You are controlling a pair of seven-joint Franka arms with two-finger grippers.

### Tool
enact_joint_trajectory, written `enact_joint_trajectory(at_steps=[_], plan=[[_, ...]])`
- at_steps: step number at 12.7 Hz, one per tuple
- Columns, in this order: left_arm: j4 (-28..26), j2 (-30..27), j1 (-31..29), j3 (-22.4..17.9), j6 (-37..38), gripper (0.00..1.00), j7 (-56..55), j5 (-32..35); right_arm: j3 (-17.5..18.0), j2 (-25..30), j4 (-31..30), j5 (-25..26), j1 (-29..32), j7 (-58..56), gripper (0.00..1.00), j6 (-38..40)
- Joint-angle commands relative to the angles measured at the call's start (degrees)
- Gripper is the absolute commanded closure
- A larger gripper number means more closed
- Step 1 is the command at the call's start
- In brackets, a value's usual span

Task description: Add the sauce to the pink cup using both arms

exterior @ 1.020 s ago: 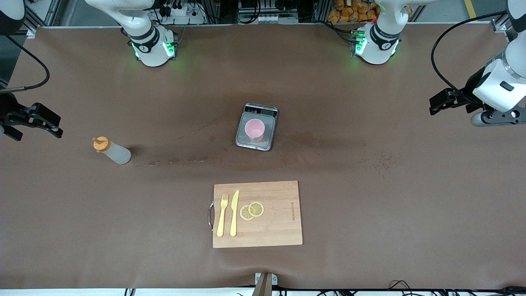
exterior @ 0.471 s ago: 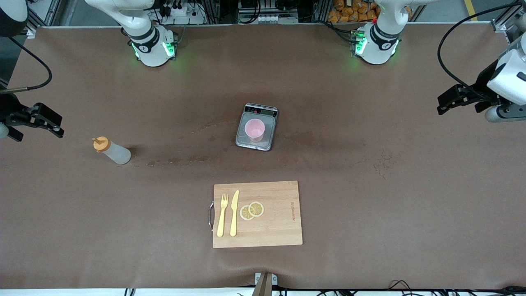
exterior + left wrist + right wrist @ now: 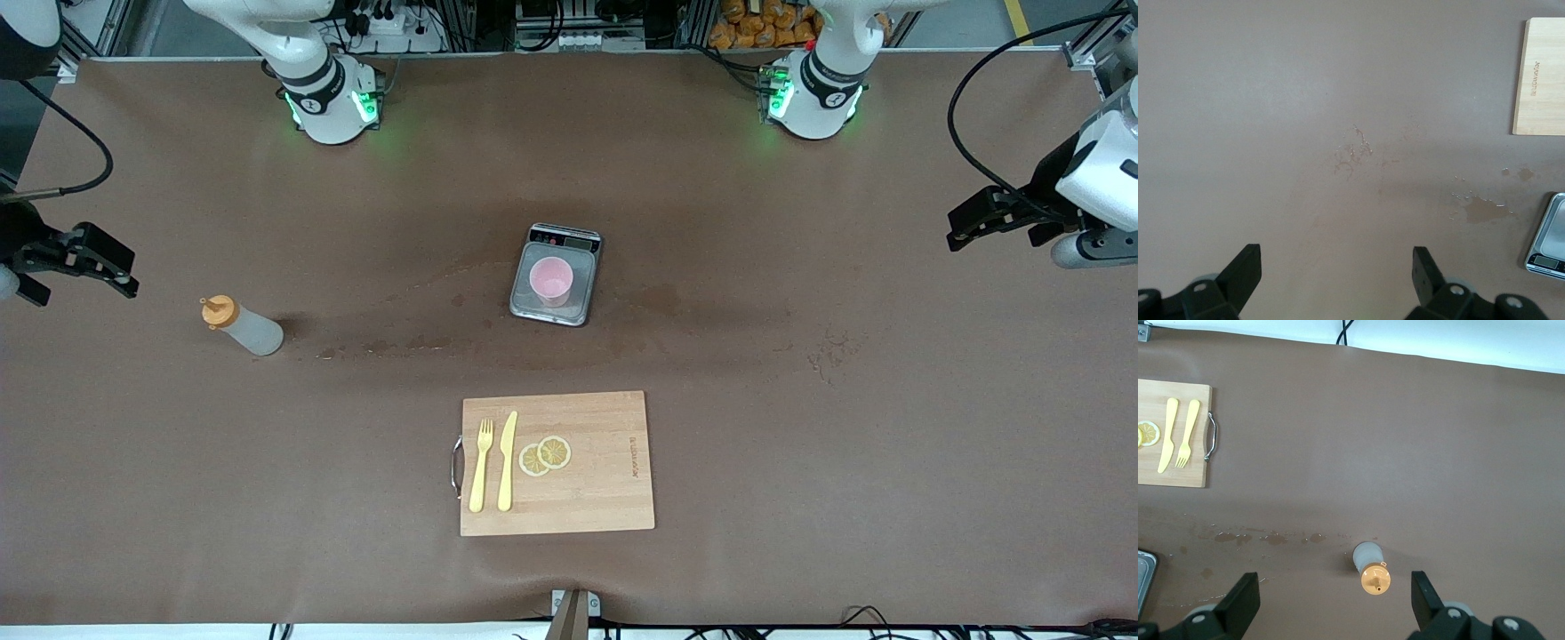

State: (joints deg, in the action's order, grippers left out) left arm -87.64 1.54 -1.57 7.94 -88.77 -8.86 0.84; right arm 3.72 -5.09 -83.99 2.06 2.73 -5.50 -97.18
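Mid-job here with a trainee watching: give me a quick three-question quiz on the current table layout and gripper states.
1. True or false: the pink cup stands on the scale.
2. Which gripper is closer to the sauce: the right gripper or the left gripper?
3. Multiple choice: what lies on the cutting board? A) spoon and lime; B) fork, knife and lemon slices; C) nothing.

Key
1. True.
2. The right gripper; it hangs open at the right arm's end of the table, with the bottle standing upright on the table nearby. The left gripper hangs open at the left arm's end.
3. B.
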Motion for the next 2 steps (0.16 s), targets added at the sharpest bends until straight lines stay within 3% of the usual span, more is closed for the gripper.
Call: enact_joint_trajectory(at_steps=[1,2], plan=[[1.4,0.6,-0.2,0.0,0.3,0.0,1.0,-0.3,-0.1,0.7,-0.5,1.1,-0.4,-0.2,0.0,0.4],[1.4,0.6,-0.1,0.0,0.2,0.0,1.0,-0.3,-0.1,0.7,-0.6,1.0,-0.4,-0.2,0.0,0.4]])
